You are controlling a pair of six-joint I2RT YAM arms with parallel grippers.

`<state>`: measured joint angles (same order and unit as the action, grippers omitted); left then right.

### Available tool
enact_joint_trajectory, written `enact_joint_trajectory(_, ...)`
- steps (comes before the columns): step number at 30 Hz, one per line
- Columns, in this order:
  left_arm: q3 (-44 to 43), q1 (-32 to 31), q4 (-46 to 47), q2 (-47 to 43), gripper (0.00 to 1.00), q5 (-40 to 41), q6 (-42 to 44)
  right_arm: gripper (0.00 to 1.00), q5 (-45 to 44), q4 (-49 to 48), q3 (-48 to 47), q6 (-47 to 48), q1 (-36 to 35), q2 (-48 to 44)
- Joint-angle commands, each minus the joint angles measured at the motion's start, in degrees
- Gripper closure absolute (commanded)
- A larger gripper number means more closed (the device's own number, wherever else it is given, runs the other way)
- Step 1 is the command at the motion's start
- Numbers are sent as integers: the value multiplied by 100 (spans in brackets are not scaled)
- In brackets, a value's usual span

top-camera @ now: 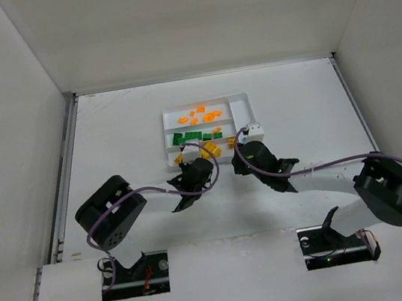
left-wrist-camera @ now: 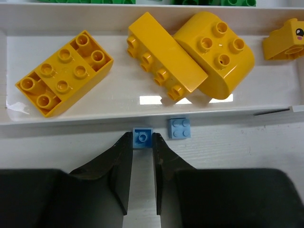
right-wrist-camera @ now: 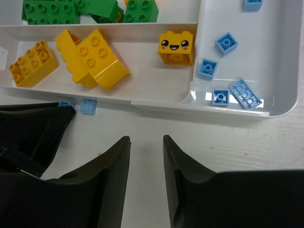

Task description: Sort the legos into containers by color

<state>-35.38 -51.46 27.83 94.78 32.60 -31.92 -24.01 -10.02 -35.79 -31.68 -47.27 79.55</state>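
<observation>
so the left gripper (left-wrist-camera: 142, 139) is pinched narrow on one tiny blue lego (left-wrist-camera: 142, 137) on the table (left-wrist-camera: 237, 152) just outside the tray (left-wrist-camera: 95, 118), second blue lego (left-wrist-camera: 179, 128) beside it, four yellow legos (left-wrist-camera: 66, 71) inside, right gripper (right-wrist-camera: 145, 142) gaping empty.

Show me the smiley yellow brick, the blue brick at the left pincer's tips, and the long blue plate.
smiley yellow brick (right-wrist-camera: 176, 46): right wrist view, on its printed face.
blue brick (left-wrist-camera: 142, 138): left wrist view, on its single stud.
long blue plate (right-wrist-camera: 245, 94): right wrist view, middle of its studded top.
</observation>
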Motion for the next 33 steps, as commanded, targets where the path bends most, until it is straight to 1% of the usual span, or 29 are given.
enact_joint_trajectory(1, 232, 18, -199, -573, 88, 150, -7, 58, -51, -290, -314, 66, -199, 174)
enact_joint_trajectory(6, 820, 88, -436, -1565, 88, 98, -270, 50, -95, -316, -656, -4, -568, 754)
enact_joint_trajectory(10, 1243, 194, -586, -2340, 87, 71, -490, 49, -375, -395, -1008, -40, -858, 1351)
enact_joint_trajectory(13, 1419, 220, -674, -2727, 87, 1, -561, 49, -622, -395, -1307, -57, -938, 1844)
enact_joint_trajectory(16, 1551, 203, -700, -3017, 87, -8, -569, 50, -763, -395, -1562, -58, -955, 2248)
enact_joint_trajectory(20, 1665, 220, -788, -3281, 87, -25, -613, 51, -938, -395, -1747, -66, -955, 2539)
enact_joint_trajectory(30, 1876, 255, -806, -3484, 86, -78, -701, 57, -1106, -404, -2168, -93, -1017, 3215)
enact_joint_trajectory(33, 1903, 255, -806, -3519, 86, -78, -728, 64, -1132, -334, -2274, -101, -1061, 3313)
